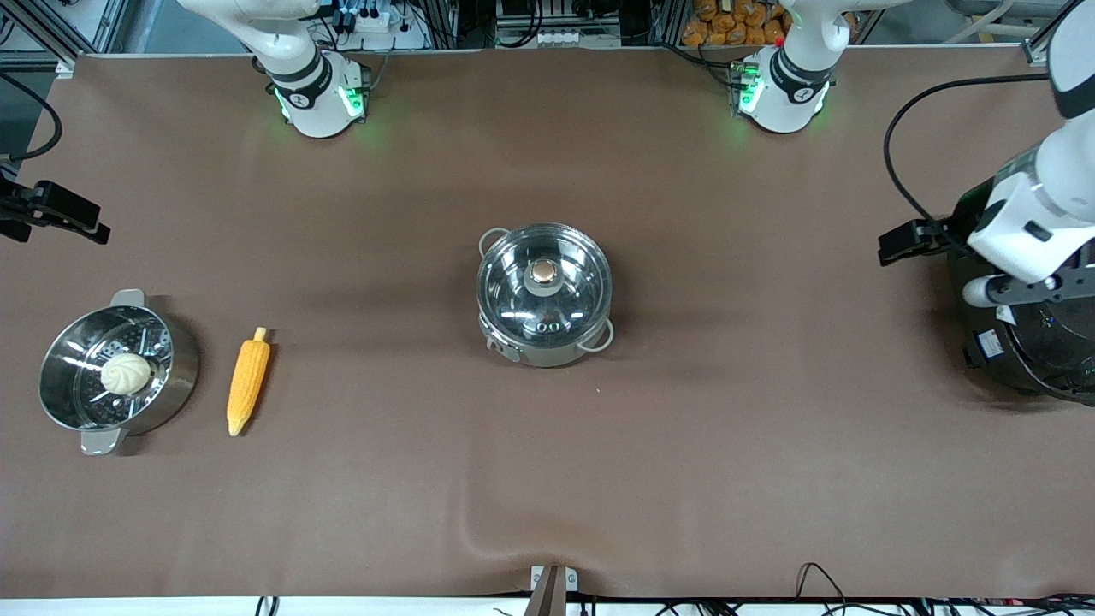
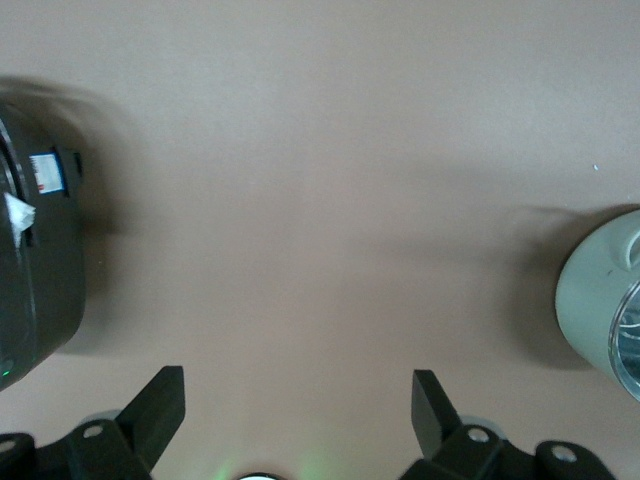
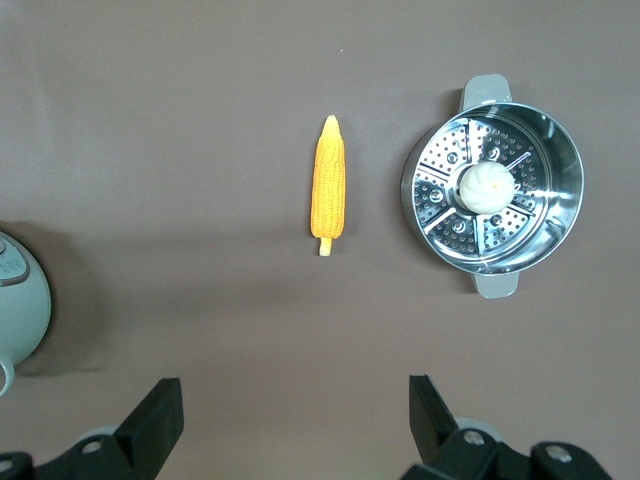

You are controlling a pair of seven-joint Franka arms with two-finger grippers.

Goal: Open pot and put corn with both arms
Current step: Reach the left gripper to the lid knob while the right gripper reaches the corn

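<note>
The pot point(image 1: 544, 295) stands mid-table with its glass lid on, the copper knob point(image 1: 542, 272) on top. The corn point(image 1: 248, 382) lies on the table toward the right arm's end, beside the steamer pot; it also shows in the right wrist view point(image 3: 329, 190). My left gripper point(image 2: 298, 395) is open and empty, high over the table between the black cooker and the pot; its hand point(image 1: 1035, 287) shows at the left arm's end. My right gripper point(image 3: 295, 400) is open and empty, high over the table at the right arm's end. The pot's edge shows in both wrist views point(image 2: 600, 310) point(image 3: 20, 300).
A steel steamer pot point(image 1: 115, 370) with a white bun point(image 1: 127, 374) in it stands at the right arm's end, beside the corn. A big black cooker point(image 1: 1044, 351) stands at the left arm's end. The brown mat has a wrinkle point(image 1: 479, 522) near the front edge.
</note>
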